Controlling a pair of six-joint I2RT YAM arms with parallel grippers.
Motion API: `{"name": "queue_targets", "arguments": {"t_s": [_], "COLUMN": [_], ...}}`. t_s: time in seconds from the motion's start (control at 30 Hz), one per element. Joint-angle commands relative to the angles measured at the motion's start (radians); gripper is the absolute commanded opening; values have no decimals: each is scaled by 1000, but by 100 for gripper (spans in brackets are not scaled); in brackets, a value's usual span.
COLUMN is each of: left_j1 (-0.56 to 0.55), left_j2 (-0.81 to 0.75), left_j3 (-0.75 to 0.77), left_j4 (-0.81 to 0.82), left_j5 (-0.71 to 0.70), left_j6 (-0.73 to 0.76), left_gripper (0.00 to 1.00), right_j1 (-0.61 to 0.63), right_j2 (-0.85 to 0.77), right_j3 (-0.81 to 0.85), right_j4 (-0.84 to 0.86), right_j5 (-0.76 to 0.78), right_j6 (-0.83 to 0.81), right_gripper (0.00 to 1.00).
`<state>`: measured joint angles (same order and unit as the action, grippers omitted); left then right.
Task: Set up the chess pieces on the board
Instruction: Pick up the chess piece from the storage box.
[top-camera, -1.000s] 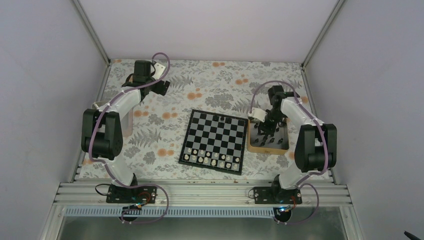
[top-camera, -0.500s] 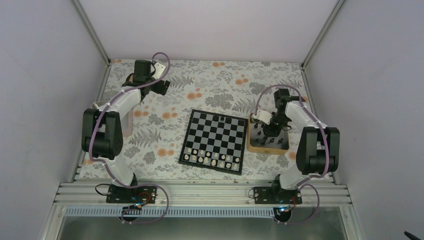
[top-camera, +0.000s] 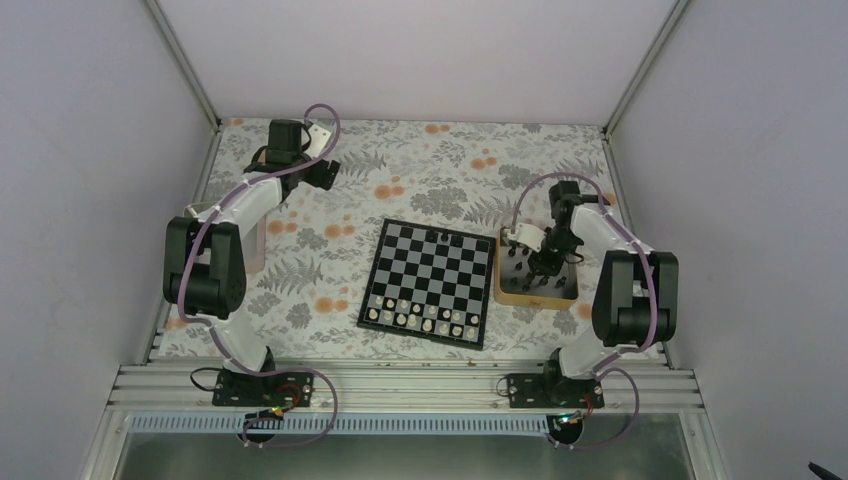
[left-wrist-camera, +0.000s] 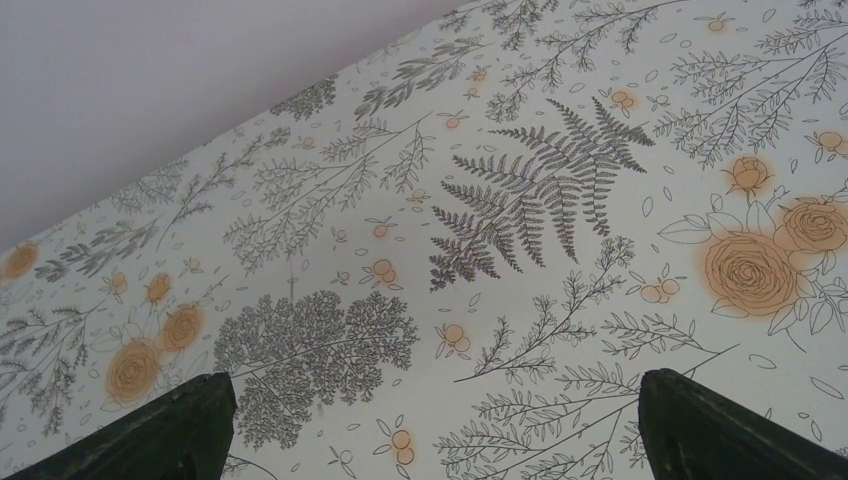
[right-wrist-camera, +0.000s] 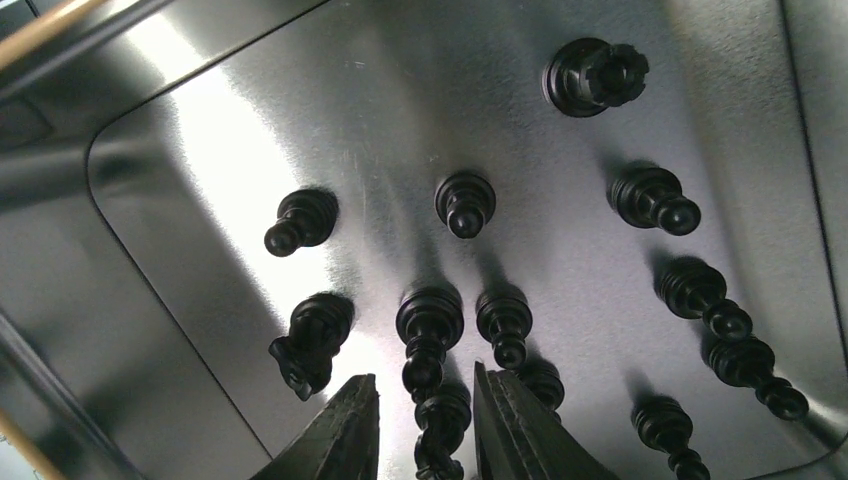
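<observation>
The chessboard (top-camera: 428, 282) lies mid-table, with small white chessmen along its two near rows and a black chessman (top-camera: 432, 236) on its far row. Several black chess pieces (right-wrist-camera: 465, 205) stand in a wooden-rimmed tray (top-camera: 535, 298) with a grey floor (right-wrist-camera: 250, 150), right of the board. My right gripper (right-wrist-camera: 425, 400) is low inside the tray (top-camera: 538, 264). Its jaws are open, one on each side of a black piece (right-wrist-camera: 440, 415) without closing on it. My left gripper (left-wrist-camera: 435, 430) is open and empty over the floral cloth at the far left (top-camera: 318, 172).
A black knight (right-wrist-camera: 310, 335) stands just left of my right fingers and a pawn (right-wrist-camera: 505, 325) just right. A rook (right-wrist-camera: 595, 75) stands at the tray's far side. The enclosure walls rise on three sides. The left arm's elbow (top-camera: 205, 270) is left of the board.
My right gripper has moved a little to the right and down into the tray among the black pieces. The left arm has not moved.
</observation>
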<state>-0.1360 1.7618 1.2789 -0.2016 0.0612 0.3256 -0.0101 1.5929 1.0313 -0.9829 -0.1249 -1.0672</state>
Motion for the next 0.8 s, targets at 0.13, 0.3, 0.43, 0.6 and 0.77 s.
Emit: {"name": "queue_targets", "arguments": {"t_s": [0.13,0.3,0.43,0.6,0.77], "left_j1": [-2,-2,-2,-2,-2], "left_j2": [16,18,17,19,16], "left_j3": [31,31,35,34,31], "left_j4": [-4,-4,-8,-8,-6], "left_j5": [14,13,24,24,25], "left_j6": [1,1,-2,-2,-2], "left_gripper": [100,100,100,100,100], "right_j1": [-9,-10,-10,-10,-10], "right_j2": [39,61,64,64,43], "right_j3": [-8,-10,-11,-10,25], "right_j4": [15,33,40,40,-8], "right_j5": [-6,-1,-9,-8,-46], "right_j6": [-7,-4,-4,1,-10], "right_gripper": [26,26,24,14,6]}}
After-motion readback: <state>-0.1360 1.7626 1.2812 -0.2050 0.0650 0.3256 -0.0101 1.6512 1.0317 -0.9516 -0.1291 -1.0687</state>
